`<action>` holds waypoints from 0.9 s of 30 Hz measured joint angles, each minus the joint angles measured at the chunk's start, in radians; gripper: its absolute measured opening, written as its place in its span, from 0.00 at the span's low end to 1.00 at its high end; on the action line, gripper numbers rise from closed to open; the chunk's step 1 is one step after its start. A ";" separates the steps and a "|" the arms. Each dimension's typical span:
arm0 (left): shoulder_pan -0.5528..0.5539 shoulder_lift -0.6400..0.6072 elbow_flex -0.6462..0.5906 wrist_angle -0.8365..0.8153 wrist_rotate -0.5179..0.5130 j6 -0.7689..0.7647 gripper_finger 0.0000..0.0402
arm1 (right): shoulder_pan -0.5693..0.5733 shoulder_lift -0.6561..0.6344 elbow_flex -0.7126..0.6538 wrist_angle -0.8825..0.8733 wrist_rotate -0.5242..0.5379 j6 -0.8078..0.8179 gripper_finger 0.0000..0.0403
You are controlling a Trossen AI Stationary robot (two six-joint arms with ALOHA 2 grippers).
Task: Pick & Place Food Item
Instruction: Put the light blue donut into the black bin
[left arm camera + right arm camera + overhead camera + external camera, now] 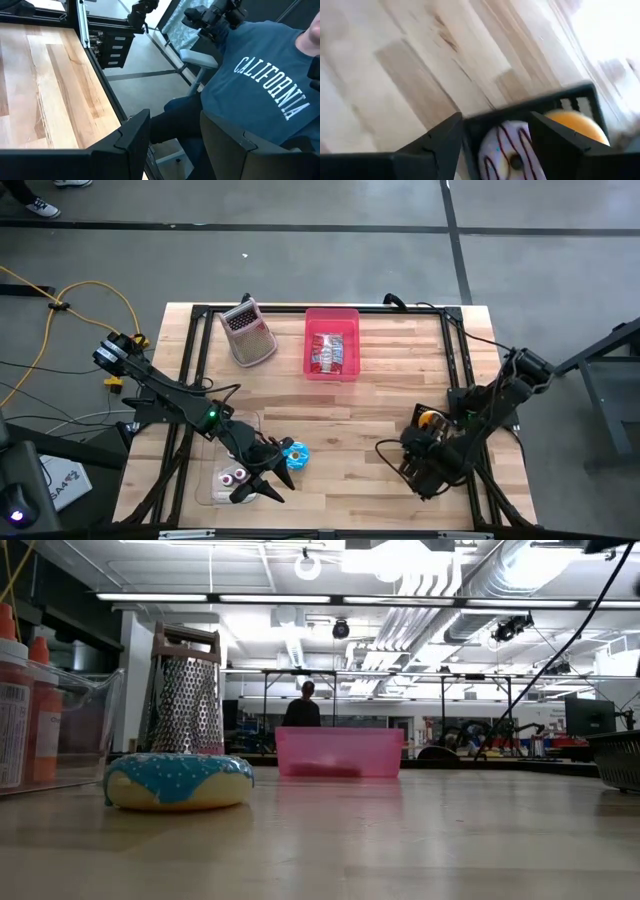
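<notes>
A white doughnut with dark stripes (502,150) lies in a black wire basket (580,92) at the table's near right, beside an orange round item (575,122) that also shows from above (430,419). My right gripper (495,120) hangs open over the basket, its fingers to either side of the doughnut and above it. A blue-iced doughnut (295,455) rests flat on the wood near the front, left of centre. High above the table my left gripper (265,488) stands part open with nothing between its fingers (175,135).
A clear container (232,475) with small bottles sits under the left arm. At the far side stand a metal grater (248,332) and a pink bin (332,342) holding packets. A person in a blue shirt (260,85) sits beyond the table's near edge.
</notes>
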 joint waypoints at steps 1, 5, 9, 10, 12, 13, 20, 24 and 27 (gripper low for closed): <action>0.000 0.000 0.000 0.000 0.000 0.000 0.42 | -0.015 0.000 0.008 0.015 0.001 -0.041 0.53; 0.000 0.000 0.000 0.000 0.000 0.000 0.42 | -0.075 0.000 0.020 0.143 0.004 -0.210 0.53; 0.000 0.000 0.000 0.000 -0.001 0.000 0.42 | -0.122 0.000 0.020 0.339 -0.011 -0.416 0.53; 0.000 0.000 0.000 -0.001 -0.010 -0.004 0.42 | -0.131 0.000 0.020 0.383 -0.012 -0.464 0.53; -0.004 0.000 0.001 -0.017 -0.048 -0.028 0.42 | -0.147 0.000 0.020 0.451 -0.017 -0.542 0.53; -0.005 0.000 0.001 -0.035 -0.074 -0.042 0.42 | -0.154 0.000 0.020 0.475 -0.020 -0.573 0.53; -0.005 0.006 0.001 -0.254 -0.246 -0.126 0.42 | -0.185 0.000 0.020 0.525 -0.032 -0.648 0.53; -0.011 0.042 0.001 -0.269 -0.266 -0.127 0.42 | -0.191 0.000 0.020 0.528 -0.032 -0.666 0.53; -0.011 0.086 0.001 -0.273 -0.265 -0.116 0.42 | -0.192 0.000 0.020 0.529 -0.032 -0.666 0.53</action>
